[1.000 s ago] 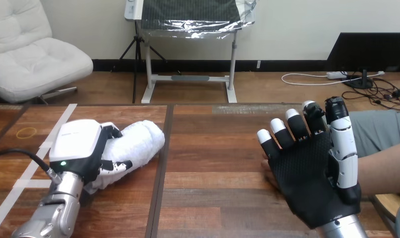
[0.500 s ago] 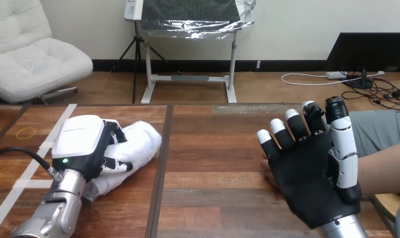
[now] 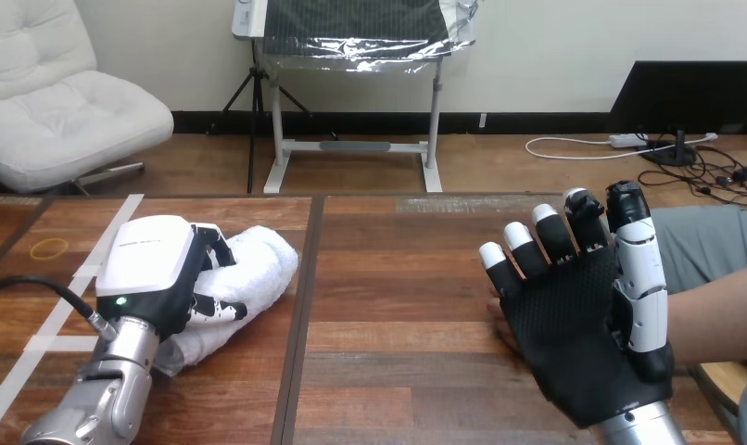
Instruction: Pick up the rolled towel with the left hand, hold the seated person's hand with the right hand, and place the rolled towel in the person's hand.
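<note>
A white rolled towel lies at the table's left, slanting from near left to far right. My left hand sits over its near half, fingers and thumb curled round it. At the right, my right hand stands upright with its black palm toward the camera and its fingers straight. The person's forearm reaches in from the right edge behind that palm. Their hand is mostly hidden by it; a fingertip peeks out at the palm's left side. Whether the two touch, I cannot tell.
White tape strips and a thin yellow ring mark the wooden table at the far left. A dark seam runs front to back just right of the towel.
My left hand has tightened on the towel and shifted it slightly left and toward me. The right hand and the person's arm have stayed put.
</note>
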